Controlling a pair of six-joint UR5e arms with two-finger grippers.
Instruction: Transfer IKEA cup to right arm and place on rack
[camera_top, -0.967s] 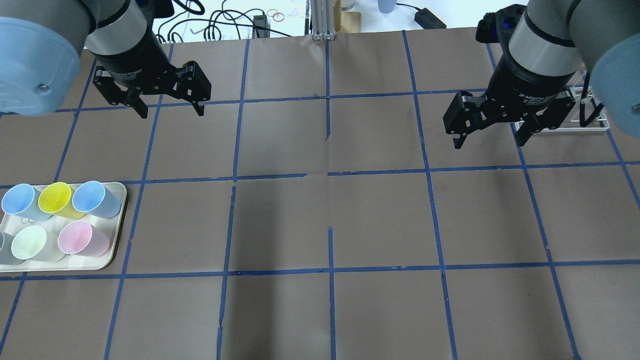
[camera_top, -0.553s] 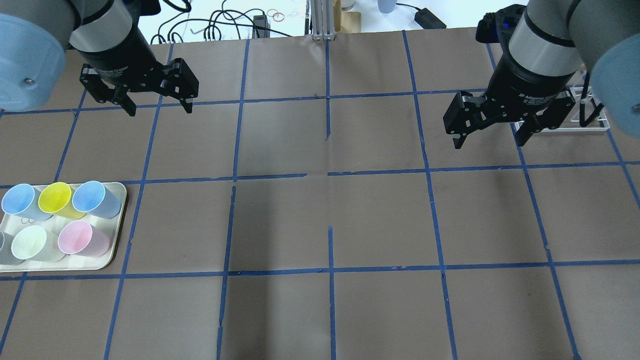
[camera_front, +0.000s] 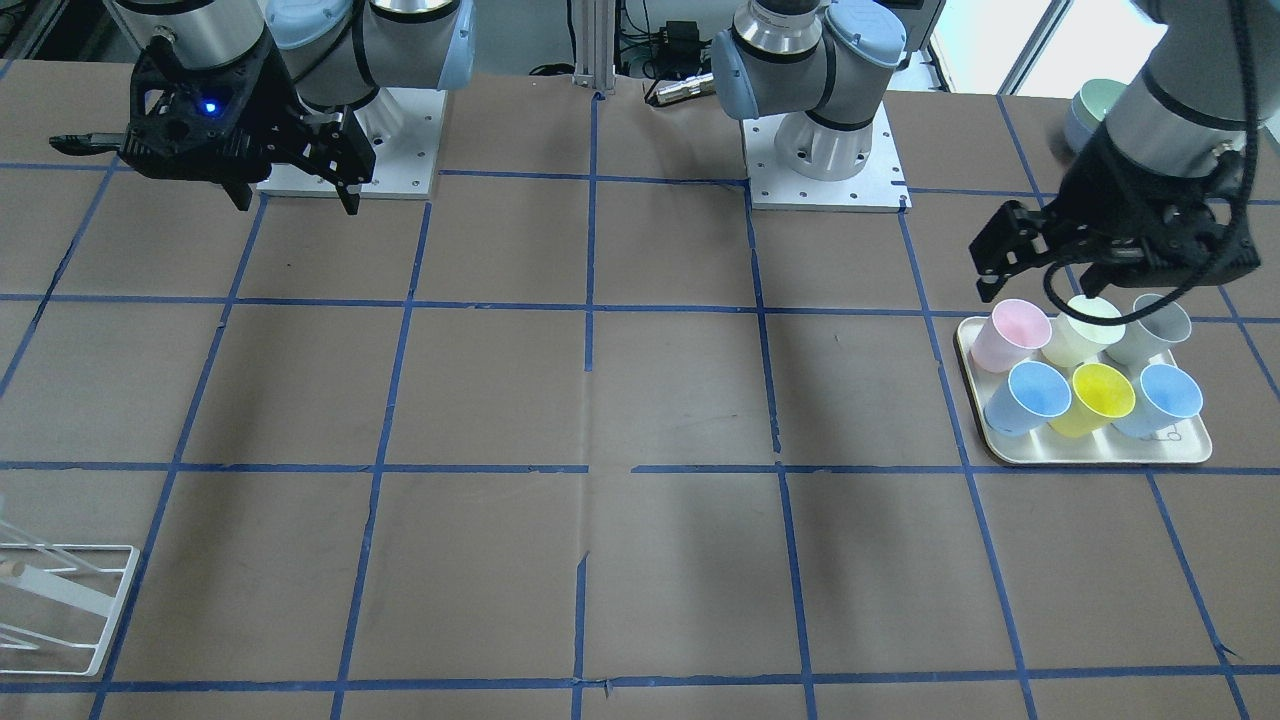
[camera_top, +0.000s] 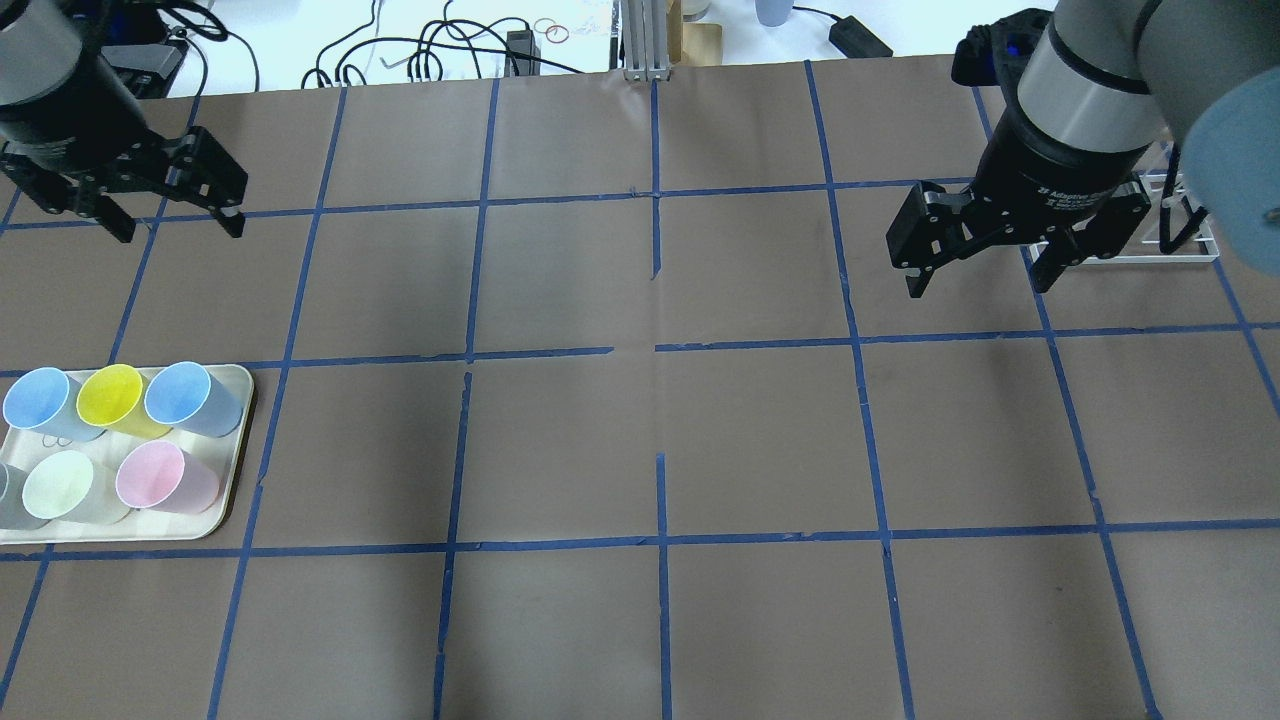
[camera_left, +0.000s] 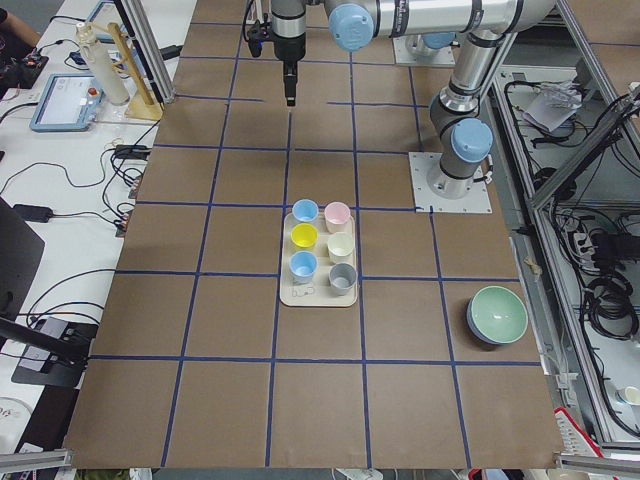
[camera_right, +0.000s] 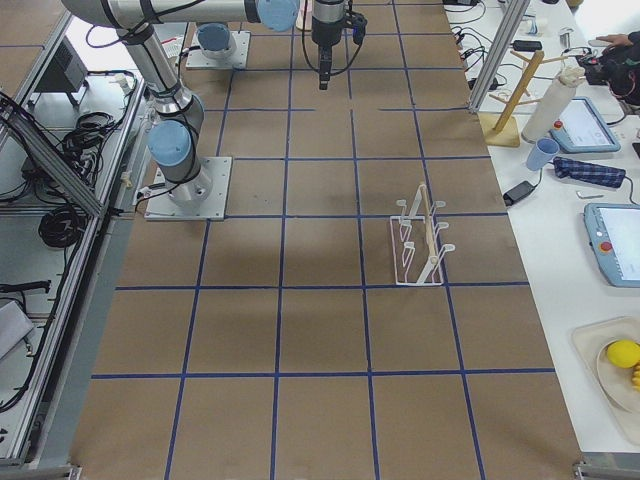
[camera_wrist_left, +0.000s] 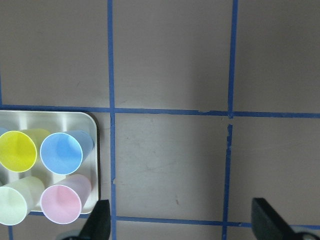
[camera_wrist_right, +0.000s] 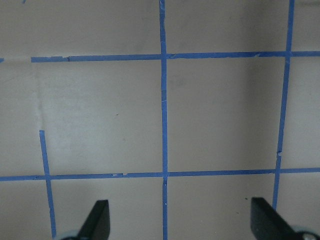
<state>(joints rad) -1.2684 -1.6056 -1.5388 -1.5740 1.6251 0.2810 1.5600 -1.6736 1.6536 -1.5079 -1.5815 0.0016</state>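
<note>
Black left gripper wide open, empty, right gripper likewise

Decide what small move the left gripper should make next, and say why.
Probably shift the open left black two-finger gripper until it is centred over the small pale blue plastic cup at the cream rectangular tray's corner. The gripper is empty and high, and its wrist view shows that cup off to the lower left, outside the fingers.

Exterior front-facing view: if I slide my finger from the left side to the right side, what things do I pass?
rack → right gripper → left arm's base → tray
</note>
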